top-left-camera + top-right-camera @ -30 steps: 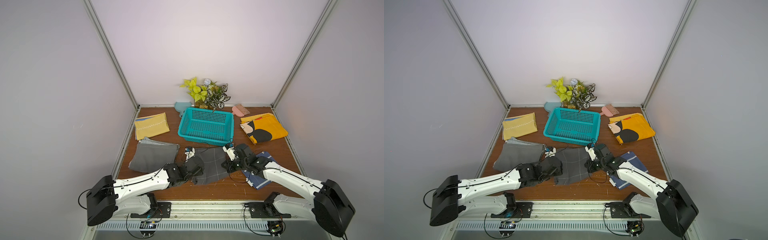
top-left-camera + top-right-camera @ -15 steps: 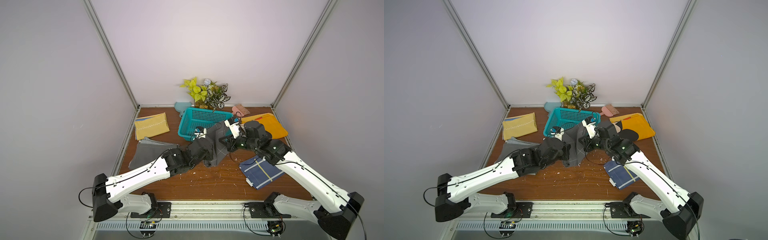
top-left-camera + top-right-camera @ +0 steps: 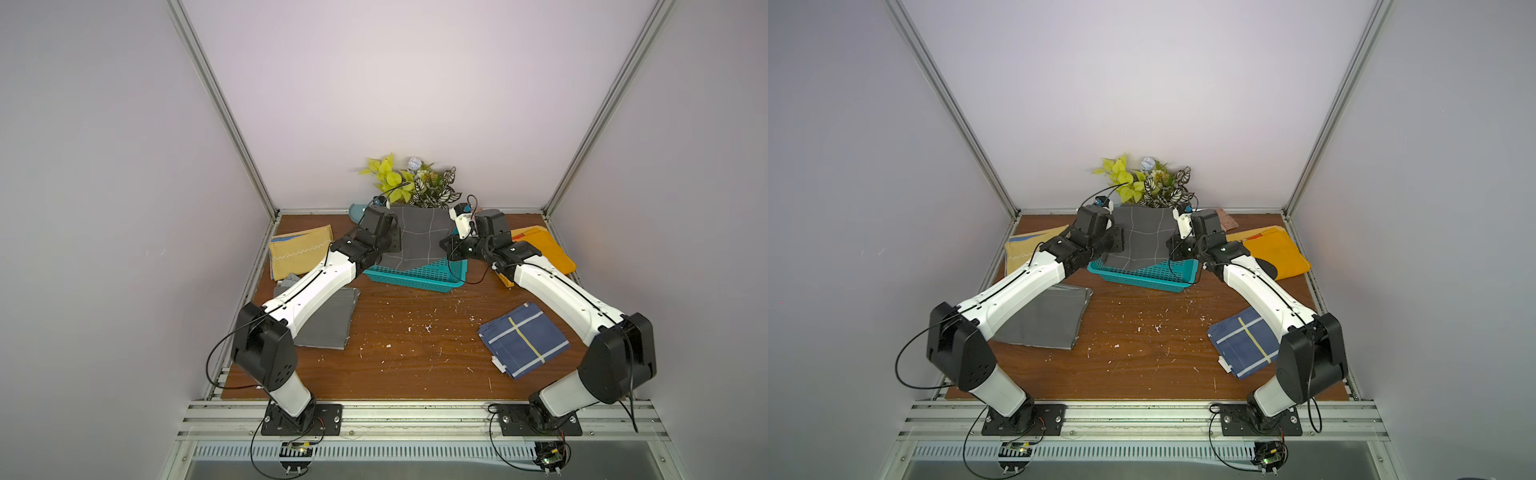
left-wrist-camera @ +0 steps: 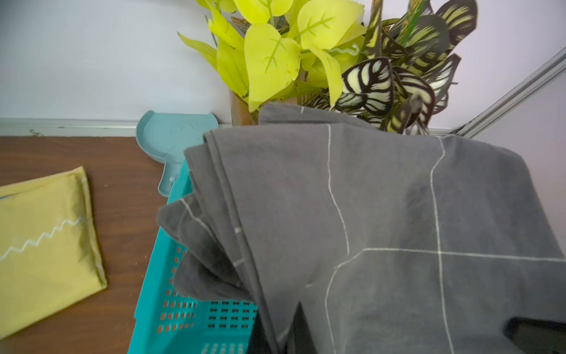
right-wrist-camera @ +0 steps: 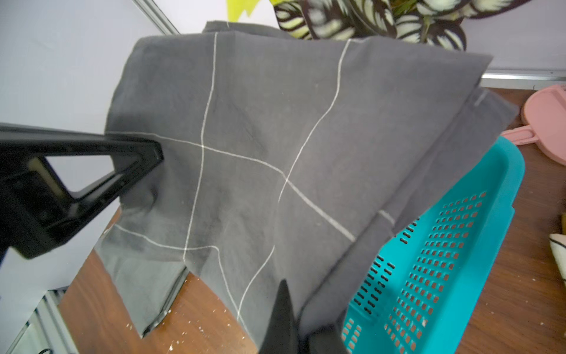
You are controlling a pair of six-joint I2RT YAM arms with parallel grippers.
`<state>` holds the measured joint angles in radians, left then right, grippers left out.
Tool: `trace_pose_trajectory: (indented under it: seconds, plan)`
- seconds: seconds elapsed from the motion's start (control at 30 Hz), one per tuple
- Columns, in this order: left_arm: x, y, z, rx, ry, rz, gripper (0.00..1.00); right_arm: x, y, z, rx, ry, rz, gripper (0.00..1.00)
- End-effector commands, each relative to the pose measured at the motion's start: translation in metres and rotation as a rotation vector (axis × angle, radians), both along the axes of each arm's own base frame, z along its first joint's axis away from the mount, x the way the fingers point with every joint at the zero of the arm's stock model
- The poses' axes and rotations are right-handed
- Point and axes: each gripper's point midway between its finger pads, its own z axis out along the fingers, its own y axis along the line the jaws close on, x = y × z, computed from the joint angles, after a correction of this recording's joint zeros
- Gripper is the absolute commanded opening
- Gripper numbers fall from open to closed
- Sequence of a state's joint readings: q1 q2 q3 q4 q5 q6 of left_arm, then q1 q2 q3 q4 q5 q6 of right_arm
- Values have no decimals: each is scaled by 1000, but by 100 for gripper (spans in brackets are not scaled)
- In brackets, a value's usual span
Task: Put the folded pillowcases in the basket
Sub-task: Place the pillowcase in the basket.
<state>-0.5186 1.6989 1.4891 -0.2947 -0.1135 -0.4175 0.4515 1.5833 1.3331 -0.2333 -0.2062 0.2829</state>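
The folded pillowcase (image 3: 419, 237) (image 3: 1142, 237) is dark grey with thin white grid lines. It hangs in the air, stretched between my two grippers over the teal lattice basket (image 3: 415, 276) (image 3: 1142, 276), with its lower edge drooping above the basket. My left gripper (image 3: 392, 245) (image 4: 281, 340) is shut on the pillowcase's (image 4: 367, 214) left edge. My right gripper (image 3: 451, 245) (image 5: 301, 334) is shut on the right edge of the pillowcase (image 5: 260, 153). Part of the basket (image 4: 171, 275) (image 5: 490, 199) shows beneath the cloth in both wrist views.
A leafy plant (image 3: 415, 183) stands just behind the basket, flanked by a teal scoop (image 3: 357, 210) and a pink scoop (image 3: 1227, 220). Other folded cloths lie around: yellow (image 3: 301, 255), plain grey (image 3: 328, 320), navy striped (image 3: 523, 338), orange (image 3: 540, 249). White specks dot the wooden table.
Both arms have lifted the pillowcase off the front of the table and carried it back and up, over the basket. Both grippers stayed shut on it.
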Motion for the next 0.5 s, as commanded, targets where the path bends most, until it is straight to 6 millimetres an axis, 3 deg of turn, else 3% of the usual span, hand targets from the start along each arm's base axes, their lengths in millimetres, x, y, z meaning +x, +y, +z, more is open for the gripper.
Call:
trace_pose_trajectory:
  seconds: [0.0, 0.2, 0.47]
  plan:
    - [28, -4, 9, -11, -62, -63, 0, 25, -1, 16, 20, -93, -27, 0]
    - [45, -5, -44, 22, 15, -64, 0, 36, -4, -22, 4, -36, -57, 0]
    - [31, 2, -100, 44, 99, -59, 0, 22, -9, -64, -2, 48, -70, 0]
